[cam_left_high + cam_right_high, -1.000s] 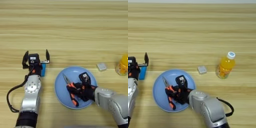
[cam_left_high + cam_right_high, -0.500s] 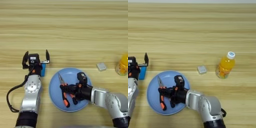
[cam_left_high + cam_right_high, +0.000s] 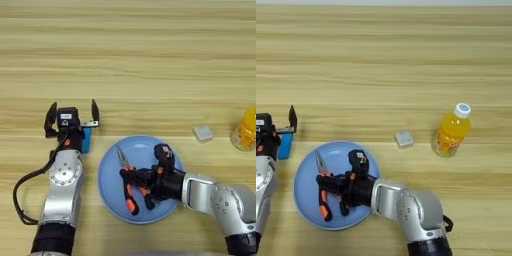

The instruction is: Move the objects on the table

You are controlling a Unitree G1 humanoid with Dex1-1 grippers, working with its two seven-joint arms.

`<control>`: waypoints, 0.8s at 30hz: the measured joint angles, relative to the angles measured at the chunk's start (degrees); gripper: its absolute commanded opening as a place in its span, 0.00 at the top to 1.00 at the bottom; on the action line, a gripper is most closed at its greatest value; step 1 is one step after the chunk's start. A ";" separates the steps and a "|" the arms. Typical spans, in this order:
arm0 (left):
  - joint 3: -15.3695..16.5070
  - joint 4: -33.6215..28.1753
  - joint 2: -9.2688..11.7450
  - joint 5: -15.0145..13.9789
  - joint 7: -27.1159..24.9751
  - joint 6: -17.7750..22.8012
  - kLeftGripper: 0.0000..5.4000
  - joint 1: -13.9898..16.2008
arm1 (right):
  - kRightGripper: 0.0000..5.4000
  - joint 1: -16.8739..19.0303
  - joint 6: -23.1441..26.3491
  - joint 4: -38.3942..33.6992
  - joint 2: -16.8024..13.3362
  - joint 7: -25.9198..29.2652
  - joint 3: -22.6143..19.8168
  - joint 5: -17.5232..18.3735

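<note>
Plate (image 3: pixel 145 202) and pliers (image 3: pixel 128 182) slid left with our right pincer (image 3: pixel 135 181) | it pinches the pliers | left pincer (image 3: pixel 72 114) spread over blue block (image 3: pixel 86 140)

Both arms are silver-grey rounded shells; each ends in a black wrist block with two black pointed fingers. The left arm (image 3: pixel 61 192), at lower left, carries a round joint disc and a looping black cable; the right arm (image 3: pixel 217 197), at lower right, shows a black band near its elbow.

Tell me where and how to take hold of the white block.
Grip the white block across two opposite flat sides, coming straight down from above. It is small and low and lies flat on the table, apart from the plate and the bottle, so nothing crowds its sides. The right gripper is nearer, though now at the pliers.
</note>
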 measured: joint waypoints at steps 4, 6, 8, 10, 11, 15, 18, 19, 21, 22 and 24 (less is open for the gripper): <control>0.00 0.00 0.00 0.00 0.00 0.00 0.00 0.00 | 0.58 -0.44 0.28 -1.04 -0.72 -0.97 -1.32 0.25; -0.01 0.00 0.00 0.00 0.00 0.00 0.00 0.00 | 0.58 -0.75 0.33 -1.24 -1.11 -1.25 -1.57 0.25; -0.01 0.00 0.00 0.00 0.00 0.00 0.00 0.00 | 0.58 -0.89 0.29 -1.47 -1.43 -1.57 -1.54 0.23; -0.01 0.00 0.00 0.00 0.00 0.00 0.00 0.00 | 0.58 -0.90 0.24 -1.82 -1.67 -2.03 -1.51 0.22; -0.01 0.00 0.00 0.00 0.00 0.00 0.00 0.00 | 0.58 -0.90 0.21 -1.91 -1.79 -2.10 -1.54 0.22; 0.00 0.00 0.01 0.00 0.00 0.00 0.00 0.00 | 0.58 -0.94 0.19 -2.46 -2.36 -2.32 -1.77 0.22; 0.01 0.00 0.02 0.00 0.00 0.00 0.00 0.00 | 0.58 -1.16 0.21 -2.97 -2.56 -2.42 -2.14 0.24; 0.00 0.00 0.02 0.00 0.00 0.01 0.00 0.00 | 0.58 -1.39 0.25 -3.34 -2.64 -2.47 -2.53 0.26; 0.01 0.00 0.02 0.00 0.00 0.01 0.00 0.00 | 0.58 -2.09 0.26 -3.89 -2.71 -2.60 -3.31 0.30; 0.01 0.00 0.02 0.00 0.00 0.01 0.00 0.00 | 0.58 -2.25 0.28 -4.15 -2.73 -2.67 -3.49 0.33; 0.01 0.00 0.02 0.00 0.00 0.01 0.00 0.00 | 0.58 -2.39 0.38 -4.65 -2.74 -2.94 -3.72 0.46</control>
